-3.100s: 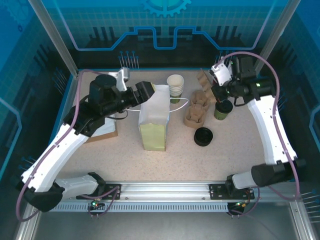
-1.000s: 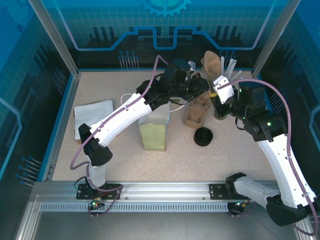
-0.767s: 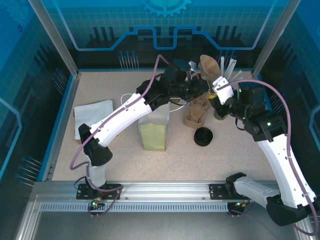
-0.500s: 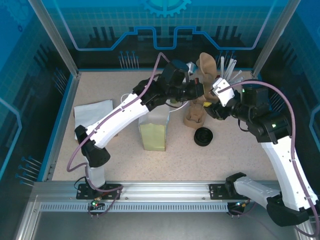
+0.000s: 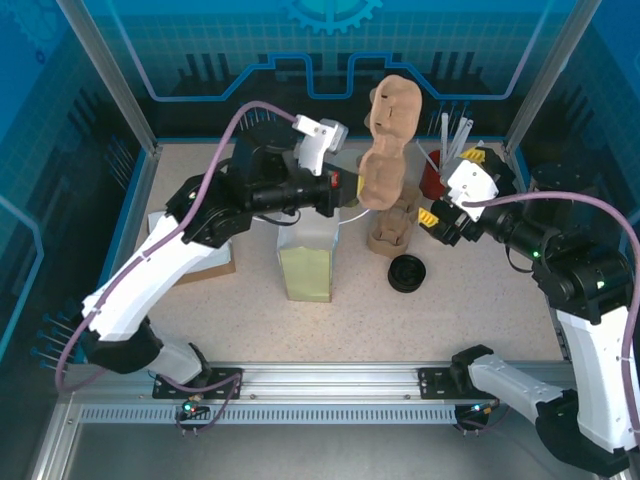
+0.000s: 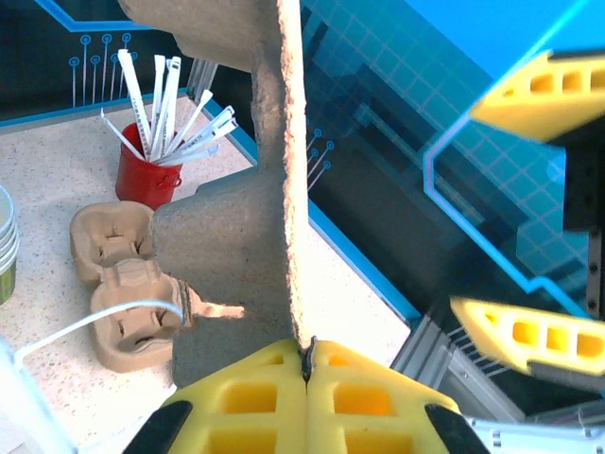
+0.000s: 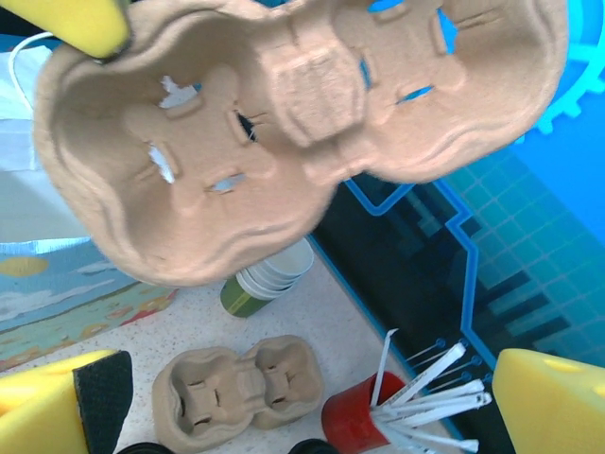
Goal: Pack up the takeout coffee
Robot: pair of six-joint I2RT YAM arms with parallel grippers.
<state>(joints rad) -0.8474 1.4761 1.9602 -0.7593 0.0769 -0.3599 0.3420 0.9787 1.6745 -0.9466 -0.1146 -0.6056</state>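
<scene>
Right pincer [image 5: 449, 189] let go and backed off, jaws apart. Left pincer [image 6: 305, 354] clamps pulp cup carrier [image 5: 385, 150] by its edge, long axis upright.

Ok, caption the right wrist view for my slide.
Left hand holds a pulp cup carrier before the open right hand, above stacked cups and a spare carrier.

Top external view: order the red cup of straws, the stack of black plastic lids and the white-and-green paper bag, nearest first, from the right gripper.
From the right gripper:
1. Red cup of straws, just beside it.
2. Stack of black plastic lids, toward the near edge.
3. White-and-green paper bag, far left, mid-table.
</scene>
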